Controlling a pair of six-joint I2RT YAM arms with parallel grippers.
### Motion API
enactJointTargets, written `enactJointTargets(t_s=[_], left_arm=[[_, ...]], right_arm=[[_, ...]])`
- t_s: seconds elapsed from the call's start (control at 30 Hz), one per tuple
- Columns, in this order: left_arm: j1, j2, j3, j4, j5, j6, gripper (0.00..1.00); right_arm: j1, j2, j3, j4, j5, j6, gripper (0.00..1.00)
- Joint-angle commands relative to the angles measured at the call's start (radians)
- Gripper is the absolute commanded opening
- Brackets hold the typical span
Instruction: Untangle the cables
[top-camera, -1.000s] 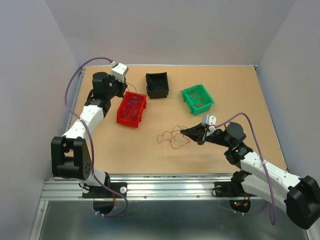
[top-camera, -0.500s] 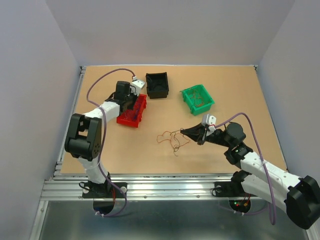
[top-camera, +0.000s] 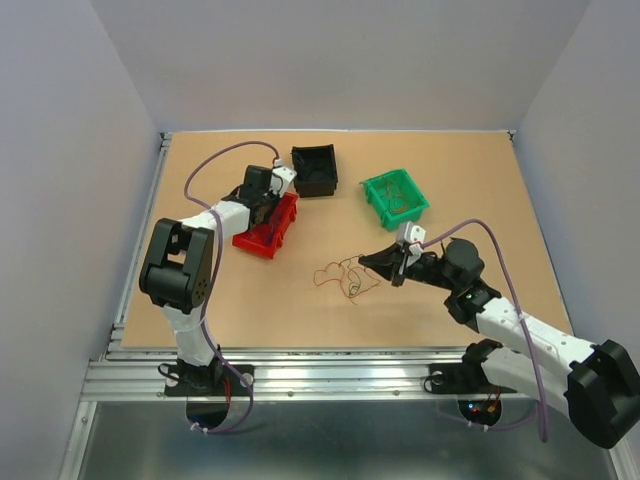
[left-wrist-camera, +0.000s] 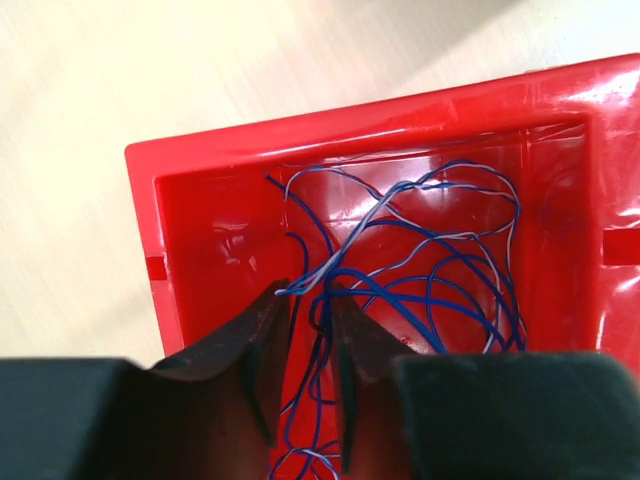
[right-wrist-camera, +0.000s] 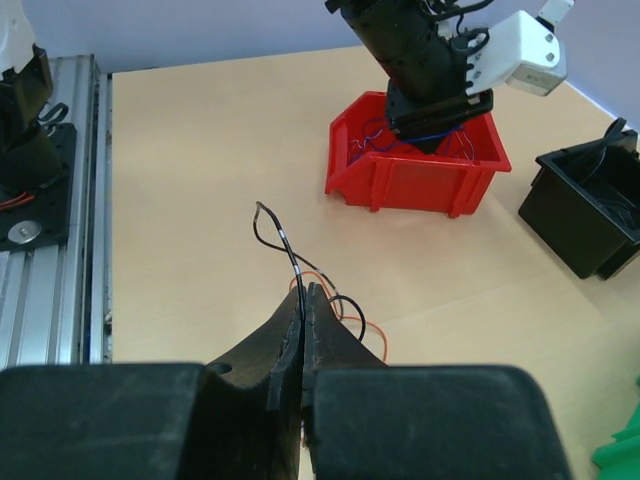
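One black wire (right-wrist-camera: 275, 235) of the cables (top-camera: 345, 276) on the desk (top-camera: 300, 320) is pinched in the pressed-together right end effector (right-wrist-camera: 303, 293), likely to pull it free. The left end effector (left-wrist-camera: 308, 300), spread, hangs over blue wires (left-wrist-camera: 420, 270) in the red bin (left-wrist-camera: 140, 165).

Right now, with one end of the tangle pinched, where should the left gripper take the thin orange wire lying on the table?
Probably at the leftmost loop of the thin orange wire, coming straight down from above. It lies flat on the tan table, farthest from the right gripper, which is shut on the tangle, so fingers could straddle a single strand.
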Motion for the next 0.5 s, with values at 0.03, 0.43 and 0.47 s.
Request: enactJointTargets(t_s=[0.03, 0.43, 0.47], left_arm=[[0.002, -0.148, 0.008, 0.010, -0.001, -0.002, 0.40], [0.002, -0.354, -0.029, -0.032, 0.068, -0.004, 0.60], [0.002, -0.371, -0.038, -0.032, 0.070, -0.002, 0.61]], right_arm=[[0.008, 0.035, 0.107, 0.007, 0.044, 0.014, 0.01], [0.006, 0.270, 0.481, 0.067, 0.145, 0.226, 0.00], [0.008, 0.337, 0.518, 0.064, 0.191, 0.248, 0.01]])
